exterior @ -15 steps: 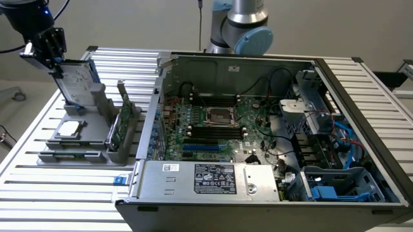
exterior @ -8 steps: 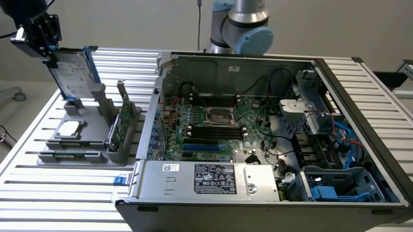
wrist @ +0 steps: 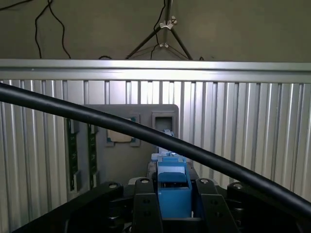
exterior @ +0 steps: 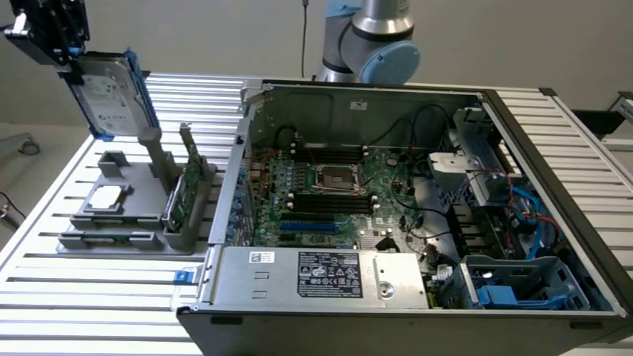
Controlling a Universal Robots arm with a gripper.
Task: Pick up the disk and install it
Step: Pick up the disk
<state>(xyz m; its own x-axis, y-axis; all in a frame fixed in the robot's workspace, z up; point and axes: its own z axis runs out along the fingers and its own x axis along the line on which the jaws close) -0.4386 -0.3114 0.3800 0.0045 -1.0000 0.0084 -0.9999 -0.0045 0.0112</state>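
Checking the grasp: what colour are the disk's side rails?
Blue rails on the disk, best in exterior view.

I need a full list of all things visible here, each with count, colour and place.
disk: one, silver-grey with blue rails, held above the holder, exterior view's left.
holder: one, grey, on the table beside the case.
chip: one, silver, lying in the holder.
circuit card: one, green, upright in the holder.
computer case: one, grey, open, on the table.
table: one, ribbed silver.
cable: one, black, crossing the wrist view.
gripper: one, black, shut on the disk.
arm: one, grey and light blue, behind the case.
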